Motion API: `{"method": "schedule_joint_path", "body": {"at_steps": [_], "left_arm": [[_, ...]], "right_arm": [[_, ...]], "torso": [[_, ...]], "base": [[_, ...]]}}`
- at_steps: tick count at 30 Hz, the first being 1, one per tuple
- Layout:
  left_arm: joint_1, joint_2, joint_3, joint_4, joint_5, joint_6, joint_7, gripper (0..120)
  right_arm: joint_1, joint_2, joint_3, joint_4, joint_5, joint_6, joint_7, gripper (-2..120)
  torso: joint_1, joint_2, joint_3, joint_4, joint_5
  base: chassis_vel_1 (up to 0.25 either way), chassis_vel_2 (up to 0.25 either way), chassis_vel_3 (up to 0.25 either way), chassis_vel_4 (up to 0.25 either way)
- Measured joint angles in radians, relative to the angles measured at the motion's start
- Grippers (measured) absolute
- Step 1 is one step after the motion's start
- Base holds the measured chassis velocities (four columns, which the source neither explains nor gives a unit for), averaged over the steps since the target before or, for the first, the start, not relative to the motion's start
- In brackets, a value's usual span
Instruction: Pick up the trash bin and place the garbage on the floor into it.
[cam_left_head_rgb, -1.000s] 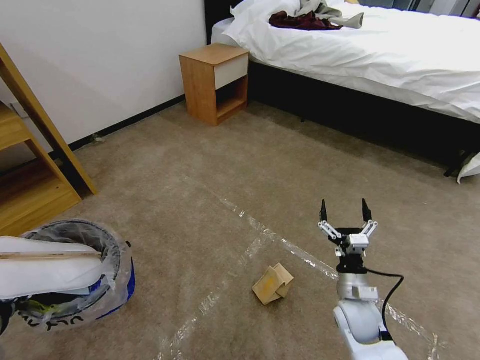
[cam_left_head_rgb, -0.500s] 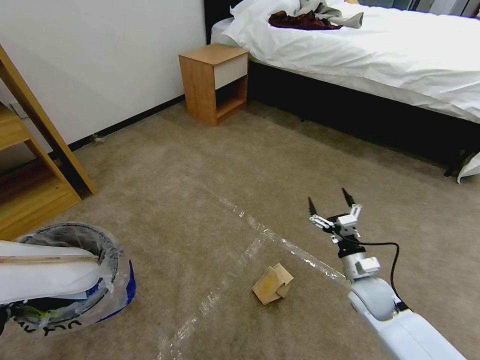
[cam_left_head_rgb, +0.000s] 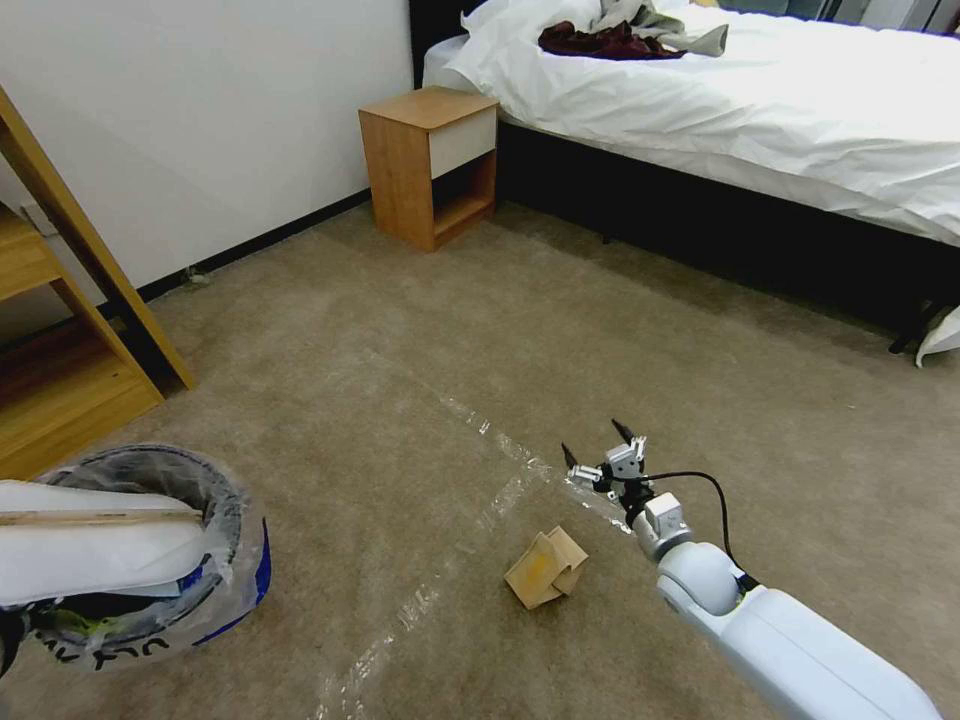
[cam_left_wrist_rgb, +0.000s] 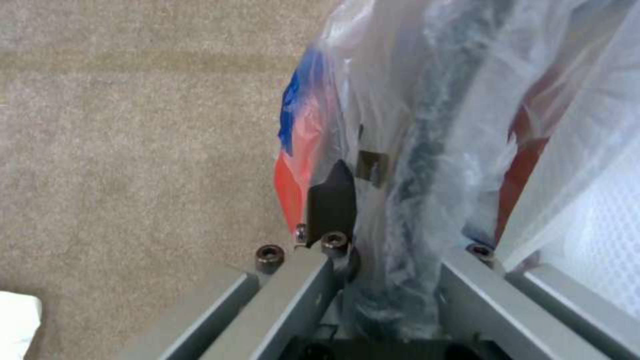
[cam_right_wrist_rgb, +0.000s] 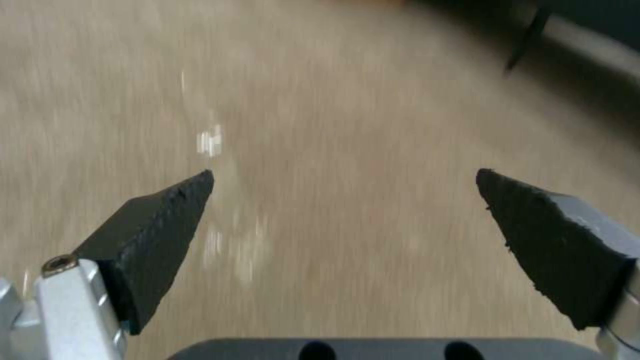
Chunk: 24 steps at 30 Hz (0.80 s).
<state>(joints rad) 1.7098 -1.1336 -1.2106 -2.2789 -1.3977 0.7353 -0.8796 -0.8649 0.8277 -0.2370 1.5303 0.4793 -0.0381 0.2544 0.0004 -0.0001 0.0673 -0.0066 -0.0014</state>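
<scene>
Two grippers are at work on a beige-brown carpeted floor (cam_left_head_rgb: 420, 340) crossed by shiny clear tape strips (cam_left_head_rgb: 500, 470). At the lower left of the head view, the trash bin (cam_left_head_rgb: 215, 500), a small round dark bucket lined with a crinkly clear plastic bag bearing black lettering and a blue patch, sits low beside a wooden shelf unit (cam_left_head_rgb: 60, 340). Flat white slippers (cam_left_head_rgb: 100, 550) and a thin wooden stick (cam_left_head_rgb: 100, 516) lie across its mouth. In the left wrist view, the left gripper (cam_left_wrist_rgb: 393, 225) has its jaws clenched on the bin's rim and bag (cam_left_wrist_rgb: 427, 125), one dark fingertip (cam_left_wrist_rgb: 331, 200) pressed against the outside of the plastic, with carpet below. The right gripper (cam_left_head_rgb: 597, 448) reaches forward from the lower right of the head view, its jaws released and spread wide, holding nothing, poised above a tape strip. A folded brown cardboard piece (cam_left_head_rgb: 546, 566) lies on the carpet near that gripper, a little closer to the robot and to its left, not touching it. The right wrist view shows the two dark pointed fingertips (cam_right_wrist_rgb: 163, 225) well apart with blurred carpet between them. Farther back, a wooden nightstand (cam_left_head_rgb: 430, 165) stands against the wall beside a bed (cam_left_head_rgb: 760, 110) with white bedding, on which dark red and grey clothes (cam_left_head_rgb: 630, 35) lie.
</scene>
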Motion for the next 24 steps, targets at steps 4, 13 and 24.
{"method": "schedule_joint_path", "body": {"at_steps": [4,13,24], "left_arm": [[-0.005,0.004,0.005,0.013,0.003,0.000,0.000,0],[-0.013,0.000,0.028,0.016,0.010,-0.001,-0.010,0],[-0.017,0.011,0.042,0.032,0.018,-0.001,-0.012,0]], "right_arm": [[0.019,-0.017,-0.032,0.030,0.046,-0.156,0.019,100],[0.056,-0.057,-0.149,0.122,0.189,-0.344,0.084,100],[0.186,-0.118,-0.305,0.114,0.193,-0.308,0.011,100]], "torso": [[0.000,0.000,0.000,0.0004,0.0000],[0.000,0.000,0.000,0.0004,0.0001],[0.000,0.000,0.000,0.0003,0.0002]], "base": [[0.000,0.000,0.000,0.000],[0.000,0.000,0.000,0.000],[0.000,0.000,0.000,0.000]]}}
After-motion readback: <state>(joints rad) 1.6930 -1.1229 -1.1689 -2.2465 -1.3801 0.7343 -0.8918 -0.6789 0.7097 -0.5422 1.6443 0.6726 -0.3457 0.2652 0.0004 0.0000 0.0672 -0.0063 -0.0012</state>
